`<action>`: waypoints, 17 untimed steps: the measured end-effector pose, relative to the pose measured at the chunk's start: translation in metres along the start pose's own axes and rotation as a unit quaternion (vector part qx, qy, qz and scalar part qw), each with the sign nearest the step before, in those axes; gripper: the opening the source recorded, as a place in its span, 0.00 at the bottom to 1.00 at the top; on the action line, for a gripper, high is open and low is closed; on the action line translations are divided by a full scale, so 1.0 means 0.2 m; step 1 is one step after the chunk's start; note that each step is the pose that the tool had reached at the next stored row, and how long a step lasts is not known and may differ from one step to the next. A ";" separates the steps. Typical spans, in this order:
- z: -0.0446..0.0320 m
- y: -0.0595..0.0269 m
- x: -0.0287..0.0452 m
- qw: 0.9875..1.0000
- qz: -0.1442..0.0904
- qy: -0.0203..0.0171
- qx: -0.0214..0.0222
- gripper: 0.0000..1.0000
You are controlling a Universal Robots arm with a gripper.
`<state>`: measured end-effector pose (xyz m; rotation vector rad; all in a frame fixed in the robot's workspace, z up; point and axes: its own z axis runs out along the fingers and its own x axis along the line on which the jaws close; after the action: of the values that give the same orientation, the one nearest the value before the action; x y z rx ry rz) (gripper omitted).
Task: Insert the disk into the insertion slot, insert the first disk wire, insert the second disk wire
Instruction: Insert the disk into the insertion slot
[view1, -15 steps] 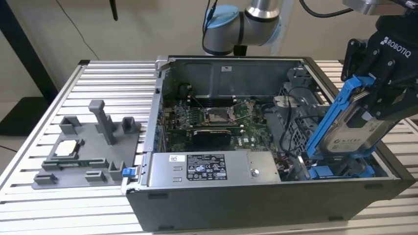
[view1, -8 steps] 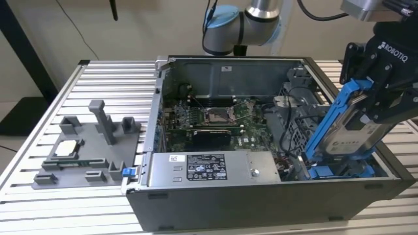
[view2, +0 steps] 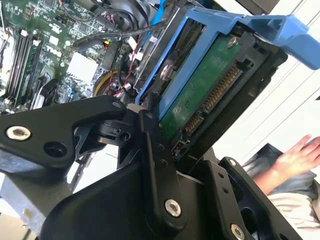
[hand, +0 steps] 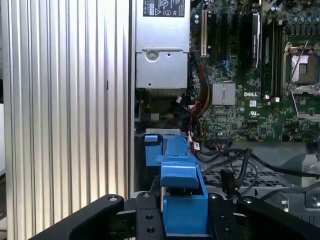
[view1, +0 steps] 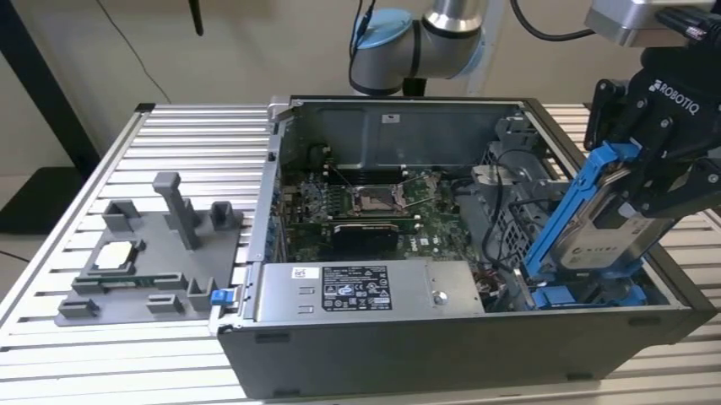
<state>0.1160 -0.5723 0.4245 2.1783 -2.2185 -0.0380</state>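
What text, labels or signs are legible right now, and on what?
On the gripper, which holds the disk: a white maker's mark.
On the disk's white label: too small to read.
On the power-supply box label: too small to read.
On the motherboard: a maker's logo; rest too small to read.

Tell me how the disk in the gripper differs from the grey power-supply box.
The disk is held steeply tilted by the gripper at a corner of the case; the power-supply box lies flat inside the case. The disk sits in a bright blue frame; the power-supply box is bare grey metal. Both carry a white printed label.
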 end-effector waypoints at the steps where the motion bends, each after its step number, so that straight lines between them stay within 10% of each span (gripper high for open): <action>1: 0.000 0.000 0.000 1.000 0.000 0.000 0.000 0.00; 17: 0.044 -0.008 0.000 1.000 0.000 0.000 0.000 0.00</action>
<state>0.1171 -0.5723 0.4156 2.1784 -2.2185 -0.0383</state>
